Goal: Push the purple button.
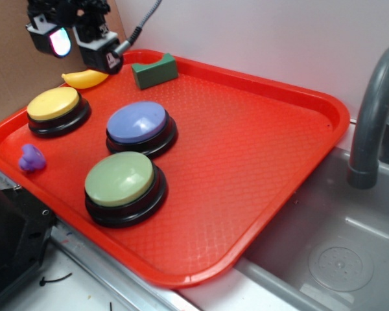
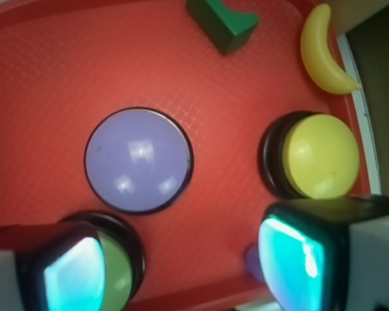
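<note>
The purple button, a periwinkle dome on a black base, sits near the middle-left of the red tray. My gripper hangs high above the tray's far left corner, well clear of every button. Its two fingers stand wide apart with bare tray and parts of the green button and the small purple figure showing between them, so it is open. In the wrist view the purple button lies ahead of the gap between the fingers, fully uncovered.
A yellow button and a green button flank the purple one. A green block, a toy banana and a small purple figure also lie on the tray. A grey sink with faucet lies right.
</note>
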`<state>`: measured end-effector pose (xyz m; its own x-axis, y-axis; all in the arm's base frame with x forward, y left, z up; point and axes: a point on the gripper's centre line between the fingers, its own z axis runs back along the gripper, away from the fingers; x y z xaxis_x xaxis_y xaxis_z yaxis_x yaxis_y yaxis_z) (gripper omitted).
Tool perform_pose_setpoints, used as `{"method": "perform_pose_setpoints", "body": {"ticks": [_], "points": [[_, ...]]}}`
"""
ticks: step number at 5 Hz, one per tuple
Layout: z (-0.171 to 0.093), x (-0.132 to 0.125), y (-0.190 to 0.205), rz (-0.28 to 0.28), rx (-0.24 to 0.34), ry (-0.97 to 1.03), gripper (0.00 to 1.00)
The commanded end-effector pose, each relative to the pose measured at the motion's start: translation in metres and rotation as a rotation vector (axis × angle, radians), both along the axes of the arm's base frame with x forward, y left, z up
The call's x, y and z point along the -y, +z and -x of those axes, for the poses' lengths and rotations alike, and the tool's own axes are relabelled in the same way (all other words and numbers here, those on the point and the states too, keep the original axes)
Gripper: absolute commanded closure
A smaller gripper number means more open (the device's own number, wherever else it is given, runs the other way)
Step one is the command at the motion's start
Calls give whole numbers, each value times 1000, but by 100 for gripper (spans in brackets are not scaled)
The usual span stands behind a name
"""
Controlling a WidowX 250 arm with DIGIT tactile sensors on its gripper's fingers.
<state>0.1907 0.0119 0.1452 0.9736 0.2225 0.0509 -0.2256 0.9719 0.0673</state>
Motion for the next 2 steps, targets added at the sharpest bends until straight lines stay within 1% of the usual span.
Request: {"method": "perform_pose_setpoints", "body": {"ticks": [1, 2], "points": [[-7, -3, 30, 4, 51, 56, 0], [-6, -3, 33, 12, 66, 54, 0]]}}
